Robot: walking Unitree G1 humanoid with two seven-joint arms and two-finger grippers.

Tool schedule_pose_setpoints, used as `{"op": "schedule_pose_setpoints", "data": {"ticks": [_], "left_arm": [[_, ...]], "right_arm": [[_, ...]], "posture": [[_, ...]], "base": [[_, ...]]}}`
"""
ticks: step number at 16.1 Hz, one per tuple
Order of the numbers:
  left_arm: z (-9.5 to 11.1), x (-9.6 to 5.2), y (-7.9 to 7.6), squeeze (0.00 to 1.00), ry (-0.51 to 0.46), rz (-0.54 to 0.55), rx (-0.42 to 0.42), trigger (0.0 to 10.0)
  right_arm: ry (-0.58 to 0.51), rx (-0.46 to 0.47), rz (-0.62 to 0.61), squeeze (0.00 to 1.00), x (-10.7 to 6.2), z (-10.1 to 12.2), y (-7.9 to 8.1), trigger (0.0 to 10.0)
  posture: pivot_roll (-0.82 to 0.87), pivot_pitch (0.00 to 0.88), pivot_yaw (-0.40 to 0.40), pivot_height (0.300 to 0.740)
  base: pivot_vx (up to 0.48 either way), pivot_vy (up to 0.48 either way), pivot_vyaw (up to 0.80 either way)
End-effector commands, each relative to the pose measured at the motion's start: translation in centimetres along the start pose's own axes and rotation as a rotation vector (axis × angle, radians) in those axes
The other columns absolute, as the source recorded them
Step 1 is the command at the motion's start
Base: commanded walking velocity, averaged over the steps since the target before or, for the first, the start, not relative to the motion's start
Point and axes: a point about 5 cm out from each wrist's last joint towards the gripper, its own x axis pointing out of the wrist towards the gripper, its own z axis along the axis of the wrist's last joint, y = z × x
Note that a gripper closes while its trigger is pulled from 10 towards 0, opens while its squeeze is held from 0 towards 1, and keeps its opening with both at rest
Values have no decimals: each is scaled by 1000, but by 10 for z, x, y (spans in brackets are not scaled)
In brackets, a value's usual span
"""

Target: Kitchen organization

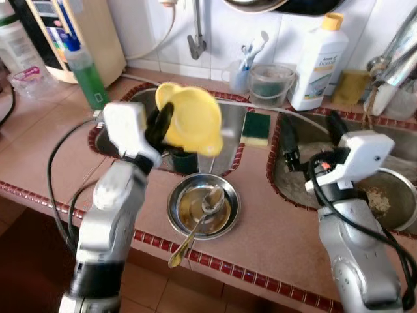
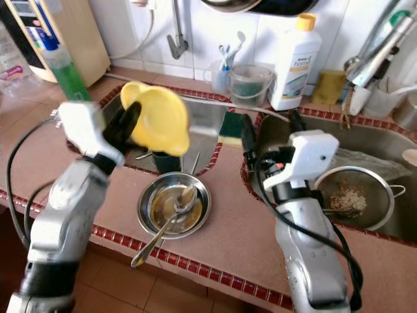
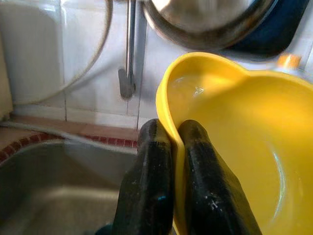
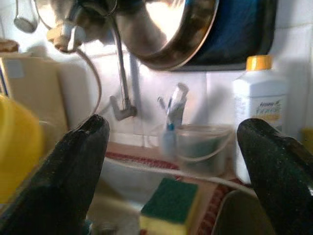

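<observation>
My left gripper is shut on the rim of a yellow plastic bowl, held tilted in the air above the left sink basin. In the left wrist view the two black fingers pinch the bowl's yellow edge. On the counter in front of the sink sits a steel bowl with a spoon lying in it, handle sticking out over the counter edge. My right gripper stands open over the right basin's near-left corner, holding nothing.
A green-yellow sponge lies between the basins. A steel strainer with food scraps sits in the right sink. A white detergent bottle, a clear cup with a toothbrush and a green bottle stand along the back.
</observation>
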Motion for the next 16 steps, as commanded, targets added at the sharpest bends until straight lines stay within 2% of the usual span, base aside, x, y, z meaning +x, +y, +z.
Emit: {"op": "schedule_pose_setpoints", "data": {"ticks": [1,3,5,6,9,13,16], "left_arm": [[-7,9,1,0,70,13,0,10000],[-5,25,-8,0,72,-38,26,10000],[-5,37,-6,0,97,-76,89,10000],[-6,40,-2,0,108,-79,118,10000],[-9,46,8,0,144,-81,123,10000],[-7,57,17,0,148,-87,193,10000],[-12,63,26,0,190,-52,247,10000]], "right_arm": [[21,31,62,0,2,5,5,10000],[81,89,88,0,-2,2,14,10000],[169,118,151,0,-13,0,25,10000],[191,134,173,0,-18,1,27,10000],[238,137,218,0,-31,8,25,10000],[298,136,235,0,-47,20,22,10000],[333,199,274,0,-63,28,32,10000]], "posture": [[-254,91,56,740],[-255,100,52,740],[-266,117,51,740],[-274,130,52,740],[-298,163,61,740],[-325,226,79,740],[-346,268,98,740]], "base": [[0,0,0],[0,0,0],[0,0,0],[0,0,0],[0,0,0],[0,0,0],[0,0,0]]}}
